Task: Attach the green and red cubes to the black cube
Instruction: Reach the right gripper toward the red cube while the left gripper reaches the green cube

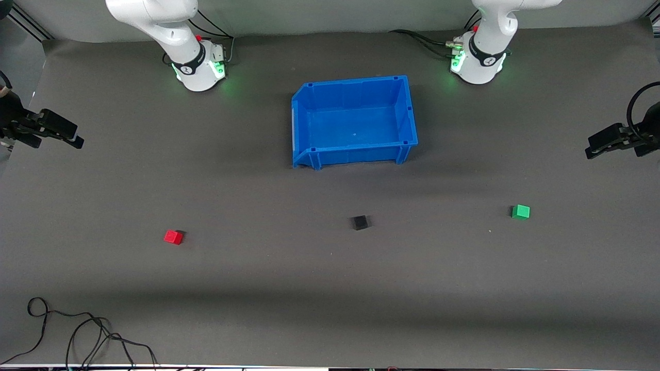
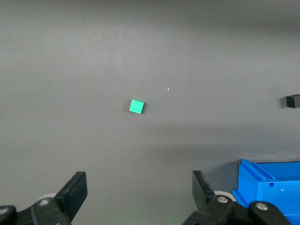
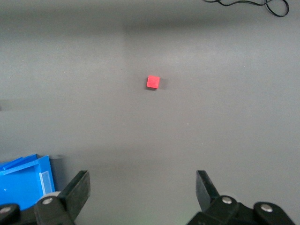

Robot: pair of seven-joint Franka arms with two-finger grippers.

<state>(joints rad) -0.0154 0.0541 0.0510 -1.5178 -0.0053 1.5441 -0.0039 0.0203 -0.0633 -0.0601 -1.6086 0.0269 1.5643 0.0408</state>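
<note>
On the dark table (image 1: 330, 319) three small cubes lie in a loose row, all nearer the front camera than the blue bin (image 1: 407, 116), which sits between the two arm bases. The black cube (image 1: 360, 222) rests about midway along the table, just in front-camera direction from the bin. The green cube (image 1: 521, 212) lies well apart from it toward the left arm's end of the table, and the red cube (image 1: 174, 237) lies well apart toward the right arm's end, slightly nearer the camera than the other two. None of the cubes touches another.

Both arms wait, drawn out to the table's ends and held high. The left gripper (image 1: 604, 142) hangs over the table edge at the left arm's end, its fingers (image 2: 75, 193) spread wide and holding nothing; its wrist view looks down on the green cube (image 2: 137, 107), with the black cube (image 2: 293, 101) and a corner of the bin (image 2: 269, 187) at the margins. The right gripper (image 1: 58, 132) hangs over the edge at the right arm's end, fingers (image 3: 79, 190) likewise wide apart and empty; its wrist view looks down on the red cube (image 3: 153, 82), with a corner of the bin (image 3: 23, 180) showing. A loose cable (image 1: 87, 335) lies at the table's corner nearest the camera, at the right arm's end.
</note>
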